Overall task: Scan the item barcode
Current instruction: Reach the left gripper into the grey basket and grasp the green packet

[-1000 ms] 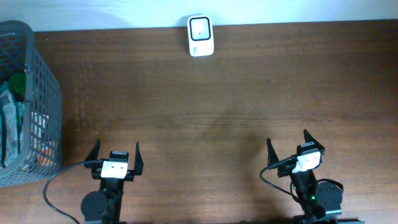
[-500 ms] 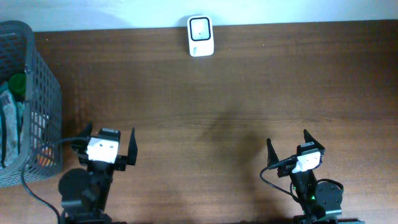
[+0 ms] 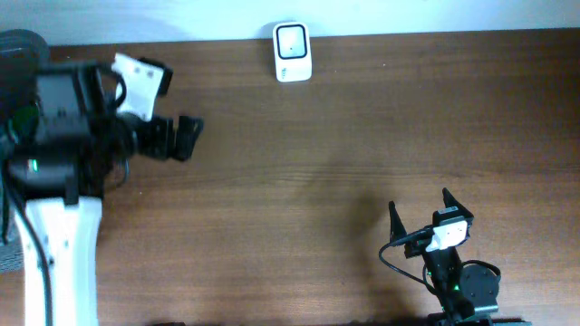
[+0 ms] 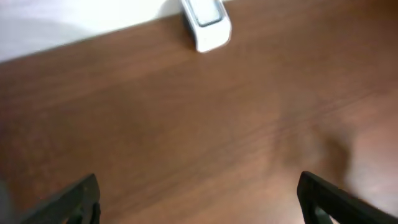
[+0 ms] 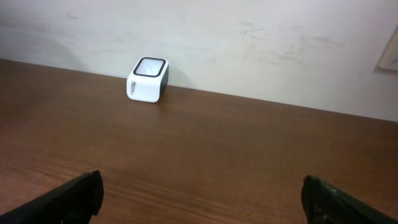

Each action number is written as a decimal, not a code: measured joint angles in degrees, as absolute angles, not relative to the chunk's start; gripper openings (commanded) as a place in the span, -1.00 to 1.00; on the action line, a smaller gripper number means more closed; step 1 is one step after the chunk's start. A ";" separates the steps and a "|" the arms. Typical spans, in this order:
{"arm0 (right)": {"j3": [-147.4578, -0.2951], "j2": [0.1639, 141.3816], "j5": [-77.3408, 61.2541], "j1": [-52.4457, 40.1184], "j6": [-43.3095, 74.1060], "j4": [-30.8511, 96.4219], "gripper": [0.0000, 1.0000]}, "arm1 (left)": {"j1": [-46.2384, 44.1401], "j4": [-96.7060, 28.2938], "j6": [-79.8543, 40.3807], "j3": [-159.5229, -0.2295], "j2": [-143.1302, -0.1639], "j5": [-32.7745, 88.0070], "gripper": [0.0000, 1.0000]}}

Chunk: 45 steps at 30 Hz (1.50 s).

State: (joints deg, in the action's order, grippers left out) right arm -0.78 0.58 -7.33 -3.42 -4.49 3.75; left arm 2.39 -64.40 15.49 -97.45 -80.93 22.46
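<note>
white scanner [image 3: 292, 52], one only, on wood table [image 3: 381, 118]; left end effector [image 4: 198, 186] and right end effector [image 3: 418, 201] both released.

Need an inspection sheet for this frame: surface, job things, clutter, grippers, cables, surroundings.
Surface: dark wood table, bare across the middle.
Job's things: white scanner at the far edge by the wall, window facing up. Grey basket at the far left, mostly hidden by the left arm. No item out on the table.
Clutter: nothing seen.
Grippers: left gripper open and empty, over the table's left side. Right gripper open and empty, at the near edge.
Cables: black cable loops beside the right arm; another runs along the left arm.
Surroundings: white wall behind the table.
</note>
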 measured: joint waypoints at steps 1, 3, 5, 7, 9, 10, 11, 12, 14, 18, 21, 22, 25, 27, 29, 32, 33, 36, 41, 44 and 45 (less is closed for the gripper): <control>-0.78 0.58 -7.33 -3.42 -4.47 3.75 0.96 | 2.39 -64.90 15.46 -99.83 -82.94 23.90 0.98; -0.78 0.58 -7.33 -3.42 -4.47 3.73 0.96 | 2.39 -66.32 15.46 -101.27 -84.36 25.91 0.98; -0.78 0.58 -7.33 -3.42 -4.45 3.75 0.96 | 2.39 -67.35 15.46 -101.38 -84.77 27.31 0.98; -0.78 0.58 -7.33 -3.42 -4.49 3.75 0.96 | 2.39 -67.53 15.46 -101.38 -84.88 28.80 0.99; -0.78 0.58 -7.33 -3.42 -4.45 3.75 0.96 | 2.39 -66.32 15.44 -101.38 -84.88 29.50 0.96; -0.78 0.58 -7.33 -3.42 -4.49 3.73 0.96 | 2.37 -64.55 15.18 -101.41 -84.88 28.62 0.96; -0.78 0.58 -7.33 -3.42 -4.47 3.75 0.96 | 2.39 -62.92 13.67 -101.78 -84.88 25.36 0.99; -0.78 0.58 -7.33 -3.42 -4.47 3.73 0.96 | 2.46 -61.58 10.50 -102.50 -84.88 20.05 0.99; -0.78 0.58 -7.33 -3.42 -4.47 3.75 0.96 | 3.66 -59.57 6.15 -104.62 -84.99 9.10 0.99; -0.78 0.58 -7.33 -3.42 -4.45 3.75 0.96 | 11.68 -53.12 1.48 -110.39 -85.08 -8.43 0.99; -0.78 0.58 -7.33 -3.42 -4.47 3.73 0.96 | 19.97 -51.35 -2.48 -110.74 -85.36 -13.21 0.88; -0.78 0.58 -7.35 -3.42 -4.45 3.73 0.96 | 23.05 -51.46 -3.36 -110.78 -85.86 -14.26 0.84; -0.78 0.58 -7.33 -3.42 -4.45 3.73 0.96 | 29.93 -52.86 -4.99 -110.98 -90.06 -15.77 0.75; -0.78 0.58 -7.33 -3.42 -4.47 3.73 0.96 | 32.71 -53.52 -5.65 -111.00 -94.35 -16.12 0.79; -0.78 0.58 -7.33 -3.42 -4.45 3.73 0.96 | 34.13 -53.76 -5.89 -110.72 -97.49 -16.36 0.79; -0.78 0.58 -7.33 -3.42 -4.47 3.73 0.96 | 34.63 -53.15 -7.42 -107.35 -100.57 -18.79 0.75; -0.78 0.58 -7.33 -3.42 -4.45 3.73 0.96 | 34.61 -50.06 -8.03 -103.20 -100.66 -20.40 0.72; -0.78 0.58 -7.33 -3.42 -4.45 3.73 0.96 | 35.03 -44.56 -8.47 -92.31 -100.90 -22.83 0.75; -0.78 0.58 -7.33 -3.42 -4.45 3.73 0.96 | 35.51 -32.99 -3.01 -80.49 -101.62 -23.35 0.78; -0.78 0.58 -7.33 -3.42 -4.45 3.73 0.96 | 36.10 -30.83 -0.23 -80.34 -101.47 -21.63 0.75; -0.78 0.58 -7.33 -3.42 -4.45 3.70 0.97 | 36.32 -30.50 0.60 -80.34 -101.47 -20.80 0.74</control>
State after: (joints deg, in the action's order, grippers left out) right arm -0.78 0.58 -7.33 -3.42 -4.45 3.70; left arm 36.32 -30.50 0.60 -80.34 -101.47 -20.80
